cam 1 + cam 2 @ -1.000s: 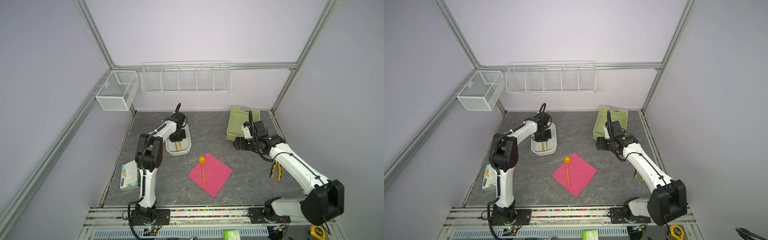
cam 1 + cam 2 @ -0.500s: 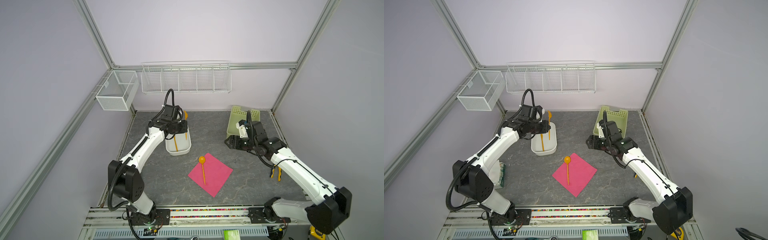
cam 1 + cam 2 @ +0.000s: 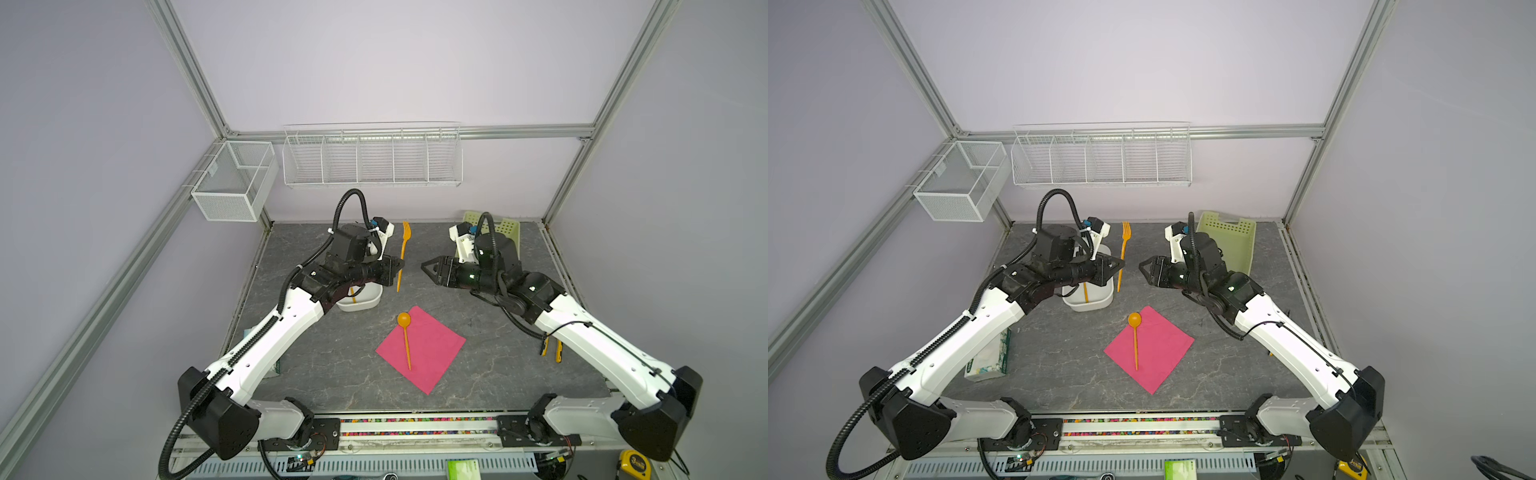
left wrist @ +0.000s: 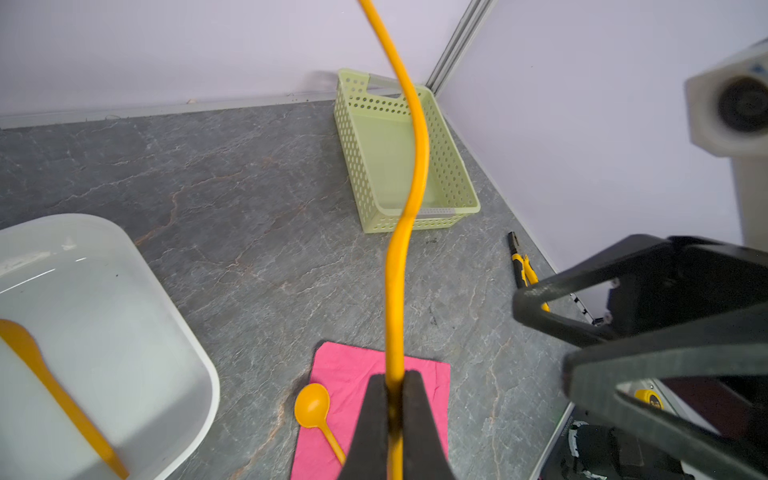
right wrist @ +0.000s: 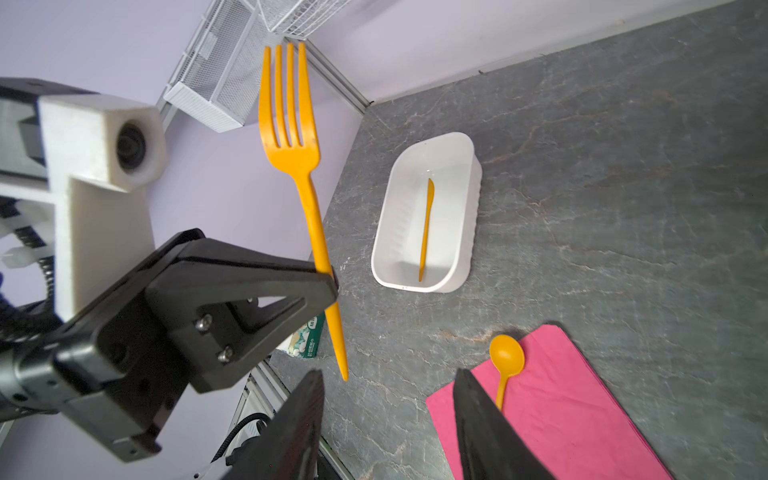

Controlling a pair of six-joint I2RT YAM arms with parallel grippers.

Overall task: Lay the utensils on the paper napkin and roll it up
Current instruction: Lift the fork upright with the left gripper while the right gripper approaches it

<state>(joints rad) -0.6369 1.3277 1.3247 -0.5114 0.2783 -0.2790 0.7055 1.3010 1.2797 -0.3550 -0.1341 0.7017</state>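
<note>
Currently we note fork (image 3: 404, 245) upright near white tub (image 3: 358, 306), tines up, pinched low by left gripper (image 3: 400, 264); right gripper (image 3: 427, 268) jaws spread, empty.

The left gripper (image 4: 393, 380) is pinching an orange fork (image 4: 397, 270) near the pink napkin (image 4: 353, 365); a spoon (image 4: 312, 406) is lying on it, a white tub (image 4: 208, 374) sitting beside.

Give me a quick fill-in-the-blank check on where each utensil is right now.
The left end effector is shut on the ____.
The spoon lies on the pink ____.
The knife lies inside the white ____.
The right end effector is open and holds ____.
Missing words: fork; napkin; tub; nothing.
</note>
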